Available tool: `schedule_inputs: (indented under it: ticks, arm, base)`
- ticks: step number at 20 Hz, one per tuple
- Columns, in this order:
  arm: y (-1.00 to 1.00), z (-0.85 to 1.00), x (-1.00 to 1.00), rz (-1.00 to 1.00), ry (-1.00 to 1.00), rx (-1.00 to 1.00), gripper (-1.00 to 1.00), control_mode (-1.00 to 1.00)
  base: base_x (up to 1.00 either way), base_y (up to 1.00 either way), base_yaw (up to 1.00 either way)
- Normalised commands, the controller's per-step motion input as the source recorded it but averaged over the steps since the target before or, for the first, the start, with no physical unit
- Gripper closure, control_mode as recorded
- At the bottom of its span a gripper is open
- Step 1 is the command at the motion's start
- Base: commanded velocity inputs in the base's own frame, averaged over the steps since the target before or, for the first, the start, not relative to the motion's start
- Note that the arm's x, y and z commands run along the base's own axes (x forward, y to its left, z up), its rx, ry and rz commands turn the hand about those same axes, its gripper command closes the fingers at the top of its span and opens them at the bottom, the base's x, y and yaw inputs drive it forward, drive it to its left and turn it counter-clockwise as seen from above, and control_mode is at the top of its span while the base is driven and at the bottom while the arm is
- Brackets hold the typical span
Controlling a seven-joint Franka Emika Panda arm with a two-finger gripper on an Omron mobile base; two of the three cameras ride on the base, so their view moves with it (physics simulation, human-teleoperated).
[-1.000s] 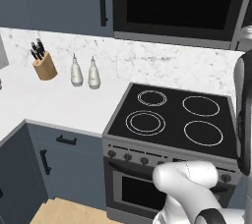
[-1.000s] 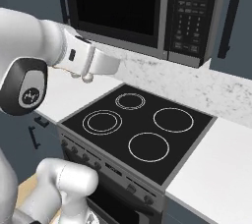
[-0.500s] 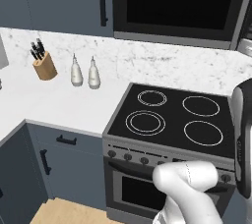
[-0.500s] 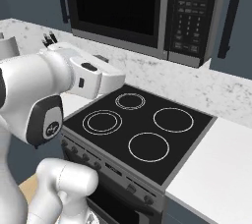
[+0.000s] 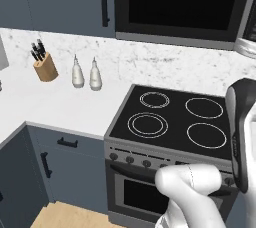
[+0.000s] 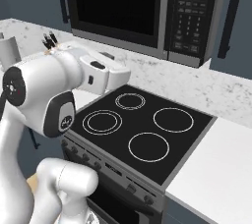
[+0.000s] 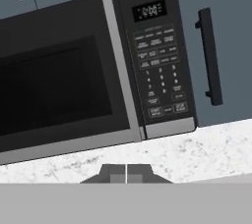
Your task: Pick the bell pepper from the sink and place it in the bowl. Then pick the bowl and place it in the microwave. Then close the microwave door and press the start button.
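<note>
Even, shadowless, sharp rendered light

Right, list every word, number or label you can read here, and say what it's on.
Microwave display: lit digits, too blurred to read.
Keypad beside the closed door: white button labels, too small to read.
Stove knobs: no markings legible.
Nothing else carries text.

Arm (image 6: 54, 95) raised and folded, forearm reaching forward. Pincer (image 7: 126, 174) closed tight, fingertips pressed together, nothing between them.
</note>
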Motion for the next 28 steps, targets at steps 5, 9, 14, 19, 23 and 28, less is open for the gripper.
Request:
schedule_inputs:
  ticks: [5,9,14,19,23,28]
  arm:
    - [-0.37,0.00,0.18,0.00,0.01,0.00,1.00,-1.00]
    - [-0.55,0.00,0.05,0.00,0.00,0.00,1.00,-1.00]
    - [-0.29,0.00,0.20,0.00,0.00,0.00,1.00,-1.00]
    - [-0.03,0.00,0.37,0.00,0.01,0.00,1.00,-1.00]
    - [-0.03,0.00,0.40,0.00,0.01,0.00,1.00,-1.00]
    - [-0.22,0.00,0.34,0.00,0.05,0.00,1.00,-1.00]
  base:
    - [0.00,0.00,0.00]
    - [0.00,0.00,0.00]
    - [0.00,0.00,0.00]
    - [0.00,0.00,0.00]
    - [0.00,0.00,0.00]
    - [0.00,0.00,0.00]
